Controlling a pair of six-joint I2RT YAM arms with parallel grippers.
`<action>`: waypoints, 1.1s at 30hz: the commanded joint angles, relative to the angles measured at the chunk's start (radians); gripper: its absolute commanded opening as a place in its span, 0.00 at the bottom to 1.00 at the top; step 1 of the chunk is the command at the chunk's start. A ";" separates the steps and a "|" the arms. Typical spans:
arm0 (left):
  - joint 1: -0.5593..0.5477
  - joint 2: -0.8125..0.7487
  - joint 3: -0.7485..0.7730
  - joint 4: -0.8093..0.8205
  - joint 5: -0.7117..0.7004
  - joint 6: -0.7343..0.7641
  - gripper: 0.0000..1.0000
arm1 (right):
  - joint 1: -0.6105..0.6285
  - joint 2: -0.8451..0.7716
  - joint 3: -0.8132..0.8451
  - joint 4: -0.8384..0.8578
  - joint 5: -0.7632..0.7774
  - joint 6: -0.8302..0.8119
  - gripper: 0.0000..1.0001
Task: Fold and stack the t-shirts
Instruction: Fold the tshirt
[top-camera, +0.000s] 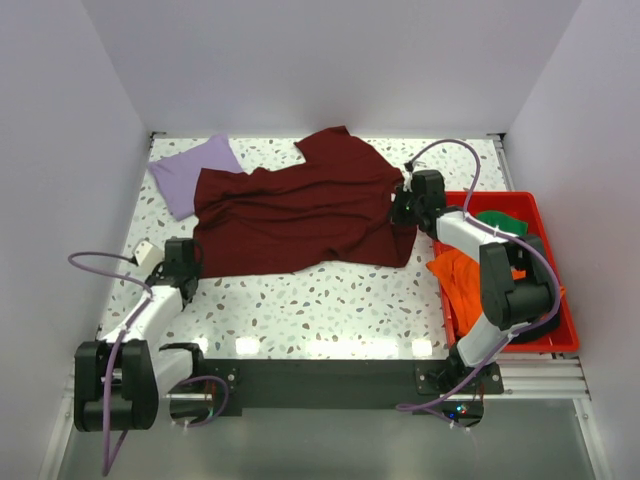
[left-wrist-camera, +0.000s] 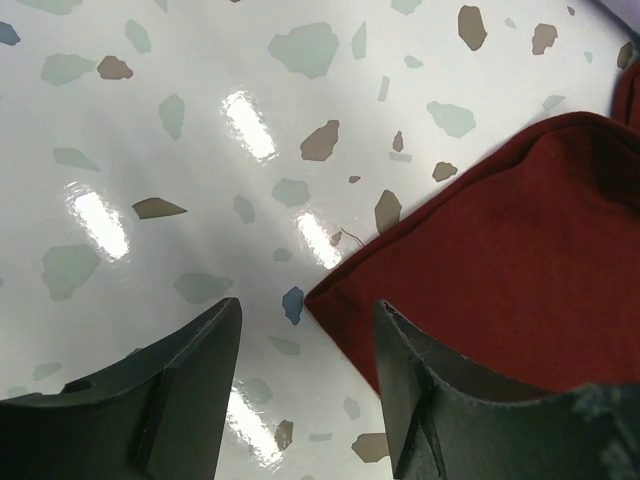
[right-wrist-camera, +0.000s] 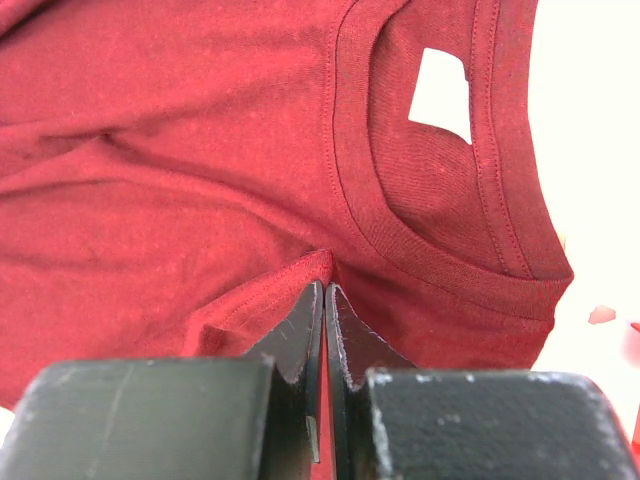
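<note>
Between the pressed-together fingers of our right hand we pinch a fold of the maroon t-shirt, its white tag just beyond. Our left hand hangs spread over the shirt's corner on the surface.

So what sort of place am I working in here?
Most likely a robot lab cell, not a home: plain white walls box in a speckled table, and a red bin at the side holds an orange tee.
</note>
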 joint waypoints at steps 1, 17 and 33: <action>0.007 0.026 0.005 0.077 0.017 0.032 0.59 | -0.005 -0.034 -0.002 0.049 -0.018 0.002 0.00; 0.007 0.138 -0.002 0.190 0.114 0.065 0.27 | -0.005 -0.038 0.000 0.043 -0.011 -0.003 0.00; 0.007 -0.171 -0.025 0.109 0.114 0.130 0.00 | -0.005 -0.262 -0.094 0.034 -0.048 0.014 0.00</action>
